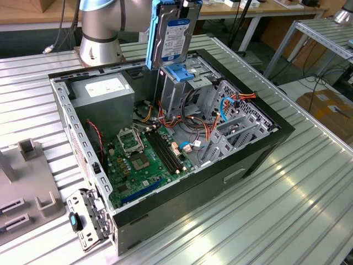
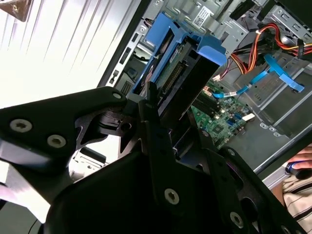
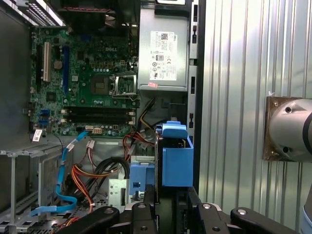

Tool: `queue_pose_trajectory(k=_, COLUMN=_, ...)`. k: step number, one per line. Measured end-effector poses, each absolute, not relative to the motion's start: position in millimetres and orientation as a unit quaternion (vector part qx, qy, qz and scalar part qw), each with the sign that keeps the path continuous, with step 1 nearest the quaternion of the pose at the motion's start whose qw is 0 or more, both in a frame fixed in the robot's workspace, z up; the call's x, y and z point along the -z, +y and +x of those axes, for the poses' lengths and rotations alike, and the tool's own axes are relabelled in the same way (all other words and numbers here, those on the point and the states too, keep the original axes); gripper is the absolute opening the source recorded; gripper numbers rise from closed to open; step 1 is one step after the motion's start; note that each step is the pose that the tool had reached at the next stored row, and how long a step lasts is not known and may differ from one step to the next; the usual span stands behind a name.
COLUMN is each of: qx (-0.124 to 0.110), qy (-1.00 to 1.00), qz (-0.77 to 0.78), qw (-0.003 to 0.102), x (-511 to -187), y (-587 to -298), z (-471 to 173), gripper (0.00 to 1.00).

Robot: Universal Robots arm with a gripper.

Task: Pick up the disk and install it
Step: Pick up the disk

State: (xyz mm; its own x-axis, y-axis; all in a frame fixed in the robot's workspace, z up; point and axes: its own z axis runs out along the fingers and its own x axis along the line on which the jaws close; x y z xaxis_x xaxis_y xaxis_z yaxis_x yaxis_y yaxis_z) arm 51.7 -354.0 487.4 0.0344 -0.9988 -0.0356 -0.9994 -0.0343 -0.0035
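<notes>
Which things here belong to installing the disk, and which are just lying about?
Job:
- disk, upright in the gripper
- drive cage under it
- case

Lying about:
- grey blocks at the exterior view's left
- cardboard box on the floor

Figure: the open computer case (image 1: 248, 163) is lying on the table (image 1: 287, 221). Inside, the power supply (image 1: 102, 94) is sitting far, toward the exterior view's left. The motherboard (image 1: 146, 160) is lying nearer, and the drive cage (image 1: 176, 91) is standing to the exterior view's right. The disk (image 1: 171, 33) is hanging upright just above the cage, clamped in the gripper (image 2: 170, 117). The arm's base (image 1: 99, 38) is standing behind the case.
</notes>
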Motion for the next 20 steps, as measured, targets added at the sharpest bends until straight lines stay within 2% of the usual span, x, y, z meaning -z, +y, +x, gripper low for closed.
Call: queue_pose_trajectory(k=20, qx=-0.012, qy=0.695, qz=-0.719, qw=0.014, x=-487.4, y=-354.0, z=63.6, gripper=0.35)
